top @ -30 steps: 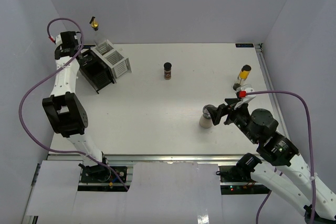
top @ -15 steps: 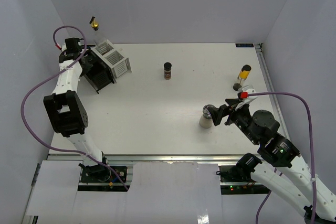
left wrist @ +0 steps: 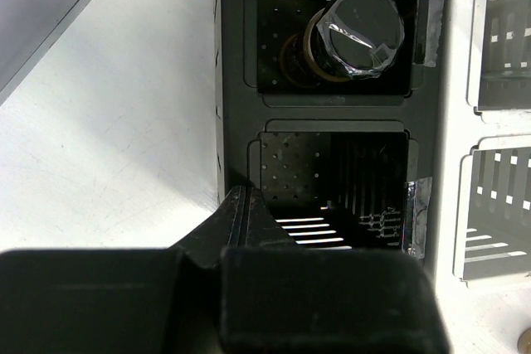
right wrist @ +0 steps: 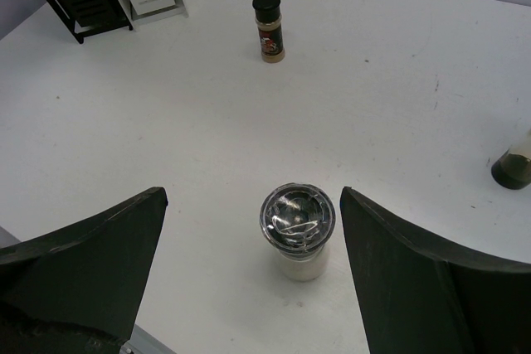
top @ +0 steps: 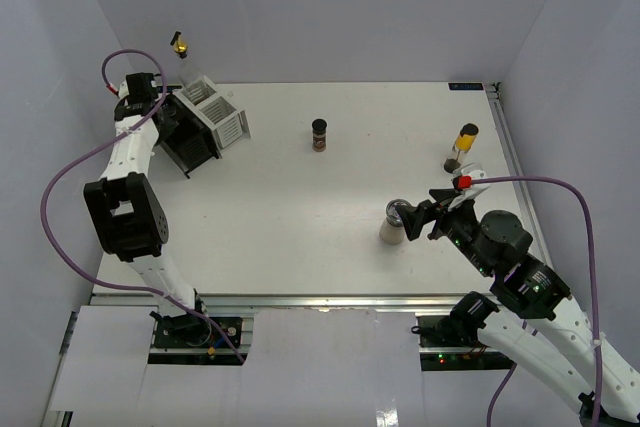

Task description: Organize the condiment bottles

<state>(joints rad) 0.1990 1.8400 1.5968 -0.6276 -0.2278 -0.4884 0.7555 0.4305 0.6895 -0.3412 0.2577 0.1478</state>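
Observation:
The cream shaker with a metal top stands on the white table, and in the right wrist view it sits between my spread fingers without touching them. My right gripper is open. The brown spice jar stands mid-table. The slim yellow bottle stands at the right. The tall clear bottle with a gold pourer stands at the back of the white rack. My left gripper is shut and empty over the black rack.
The black rack and the white slotted rack stand side by side at the back left. The far black compartment holds a bottle with a shiny dark cap; the near one is empty. The table's right edge runs close to the yellow bottle.
My left gripper has moved a little to the right, over the black rack. The right arm and the bottles have not moved.

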